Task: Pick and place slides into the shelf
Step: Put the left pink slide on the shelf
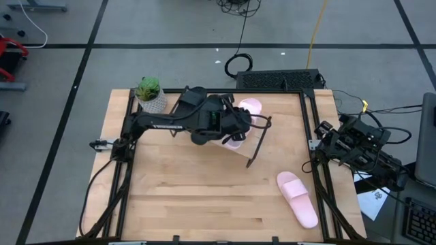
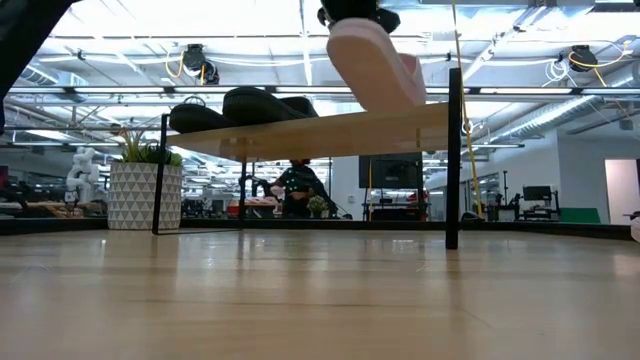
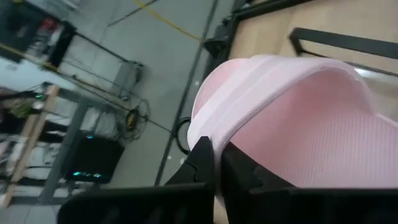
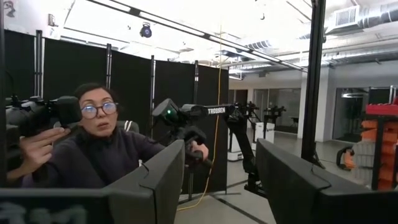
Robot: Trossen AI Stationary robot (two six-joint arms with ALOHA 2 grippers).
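My left gripper (image 1: 240,122) reaches over the shelf (image 2: 330,130), shut on a pale pink slide (image 1: 251,107), which in the low view (image 2: 370,60) hangs steeply tilted above the plank's right part. Two black slides (image 2: 245,104) lie side by side on the plank's left part; my arm partly hides them in the high view. The second pink slide (image 1: 298,199) lies sole down on the table near its right near corner. The shelf stands on thin black legs (image 2: 453,160). My right gripper (image 4: 217,180) is open, parked at the table's right edge (image 1: 340,144). My left gripper pinches a thin pink edge of the slide (image 3: 210,127) between its two fingers (image 3: 200,158); which part of the slide this is I cannot tell. The slide is tilted below the gripper, its lower end (image 2: 405,98) at the plank's top. Whether it rests there does not show.
A potted plant (image 1: 150,94) in a patterned white pot stands at the table's far left, beside the shelf. A black frame (image 1: 320,177) runs around the tabletop. A person (image 4: 93,149) and another robot arm show in the room beyond.
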